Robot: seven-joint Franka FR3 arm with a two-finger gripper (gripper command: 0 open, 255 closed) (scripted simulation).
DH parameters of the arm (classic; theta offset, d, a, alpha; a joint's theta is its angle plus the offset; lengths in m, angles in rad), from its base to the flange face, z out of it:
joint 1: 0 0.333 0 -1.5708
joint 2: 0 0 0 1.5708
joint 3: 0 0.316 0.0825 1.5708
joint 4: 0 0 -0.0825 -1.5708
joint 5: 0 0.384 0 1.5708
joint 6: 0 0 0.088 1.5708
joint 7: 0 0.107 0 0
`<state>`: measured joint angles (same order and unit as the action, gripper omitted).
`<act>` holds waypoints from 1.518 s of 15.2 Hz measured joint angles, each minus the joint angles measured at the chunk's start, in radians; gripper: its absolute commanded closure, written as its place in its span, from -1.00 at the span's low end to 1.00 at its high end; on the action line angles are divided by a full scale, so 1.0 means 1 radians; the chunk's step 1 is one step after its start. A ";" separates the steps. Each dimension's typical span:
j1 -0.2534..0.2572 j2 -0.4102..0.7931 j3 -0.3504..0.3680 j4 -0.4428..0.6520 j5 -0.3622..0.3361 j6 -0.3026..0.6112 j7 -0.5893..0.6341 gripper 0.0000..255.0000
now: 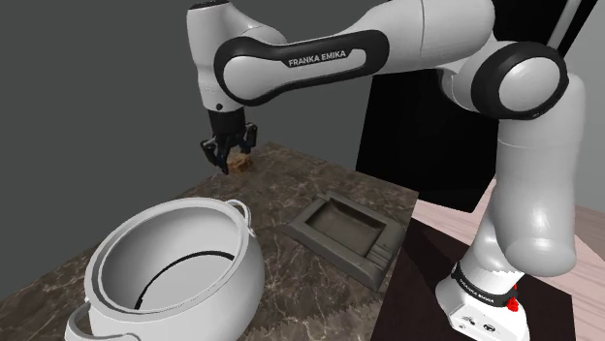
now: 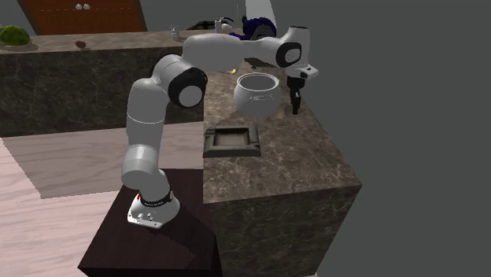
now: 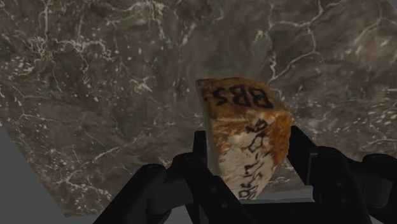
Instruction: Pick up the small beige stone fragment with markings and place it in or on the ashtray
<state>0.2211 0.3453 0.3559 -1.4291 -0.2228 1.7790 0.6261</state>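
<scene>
The stone fragment (image 3: 245, 137) is an orange-beige wedge with black markings, and both black fingers press against its sides. My gripper (image 3: 248, 145) is shut on it, just over the dark marbled countertop (image 3: 95, 83). In the shoulder view the gripper (image 1: 230, 157) points straight down at the counter's far edge, with the fragment (image 1: 240, 166) showing brown between the fingertips. The ashtray (image 1: 345, 233) is a dark grey rectangular dish with a raised rim, nearer the stand than the gripper. The second exterior view shows the gripper (image 2: 296, 105) behind the ashtray (image 2: 232, 140), near the counter's right edge.
A large white pot (image 1: 175, 266) with two handles stands open at the shoulder view's lower left, beside the ashtray; it is also visible next to the gripper (image 2: 257, 92). The counter drops off beyond the gripper. A second counter (image 2: 86, 47) runs along the back.
</scene>
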 measured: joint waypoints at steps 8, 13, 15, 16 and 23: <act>-0.051 -0.340 0.013 -0.440 0.116 0.125 -0.028 1.00; -0.041 -0.567 0.005 -0.676 0.200 0.149 -0.058 1.00; -0.032 -0.639 -0.001 -0.753 0.224 0.158 -0.069 1.00; -0.025 -0.681 -0.004 -0.792 0.238 0.157 -0.074 1.00; 0.037 -0.961 -0.031 -1.025 0.313 0.116 -0.097 1.00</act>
<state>0.2585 -0.6156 0.3251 -2.4543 0.0907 1.8948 0.5288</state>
